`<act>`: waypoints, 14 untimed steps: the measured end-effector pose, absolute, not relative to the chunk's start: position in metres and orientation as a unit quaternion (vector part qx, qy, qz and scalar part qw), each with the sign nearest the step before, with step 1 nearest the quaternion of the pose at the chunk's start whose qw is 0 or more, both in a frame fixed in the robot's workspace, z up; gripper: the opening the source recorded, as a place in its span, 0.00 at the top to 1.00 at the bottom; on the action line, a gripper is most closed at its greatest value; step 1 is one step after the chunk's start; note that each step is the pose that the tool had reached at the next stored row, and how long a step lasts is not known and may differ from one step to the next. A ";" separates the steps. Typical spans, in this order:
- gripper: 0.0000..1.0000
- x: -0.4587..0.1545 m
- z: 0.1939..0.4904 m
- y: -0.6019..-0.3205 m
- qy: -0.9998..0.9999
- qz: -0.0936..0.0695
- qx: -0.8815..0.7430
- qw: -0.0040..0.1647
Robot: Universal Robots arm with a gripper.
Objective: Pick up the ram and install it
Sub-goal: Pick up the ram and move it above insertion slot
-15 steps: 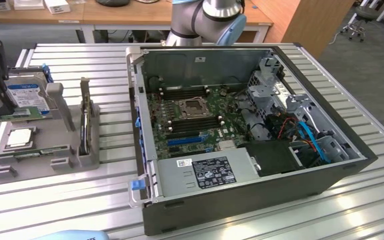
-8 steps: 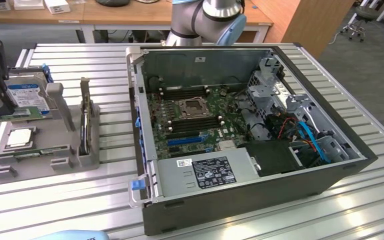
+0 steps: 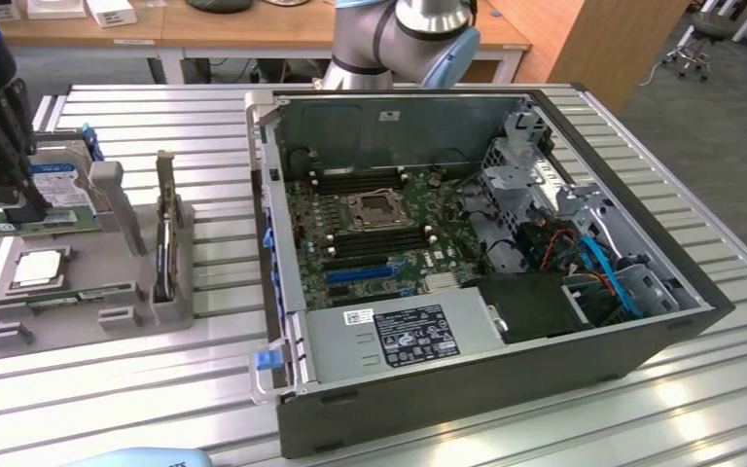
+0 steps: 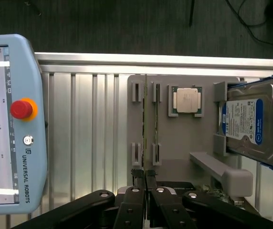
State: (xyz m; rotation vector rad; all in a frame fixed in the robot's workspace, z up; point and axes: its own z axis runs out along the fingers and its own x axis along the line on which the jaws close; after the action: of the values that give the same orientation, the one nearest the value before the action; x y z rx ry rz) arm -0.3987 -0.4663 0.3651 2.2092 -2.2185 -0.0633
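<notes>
The black metal claw (image 4: pixel 144 175) is pinching its slim fingers shut on the ram (image 3: pixel 20 229), a thin, flat green board that is showing its broad face over the matte grey slotted tray (image 3: pixel 114 272) at the exterior view's left. The tray is lying on the ribbed aluminium table (image 3: pixel 153 409), just beside the open, boxy dark computer case (image 3: pixel 478 379).

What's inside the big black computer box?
A green circuit board with a square socket in its middle, a grey power box with a label, blue cables and a metal cage. Whatever lies under the board and the power box is covered.
</notes>
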 end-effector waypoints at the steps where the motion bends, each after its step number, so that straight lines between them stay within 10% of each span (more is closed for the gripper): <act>1: 0.88 -0.397 0.365 -0.466 -0.708 -0.020 0.705 0.005; 14: 0.88 -0.388 0.365 -0.466 -0.708 -0.020 0.705 0.005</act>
State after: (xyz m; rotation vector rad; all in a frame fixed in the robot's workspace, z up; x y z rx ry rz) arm -0.3881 -0.4664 0.3652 2.2091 -2.2185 -0.0634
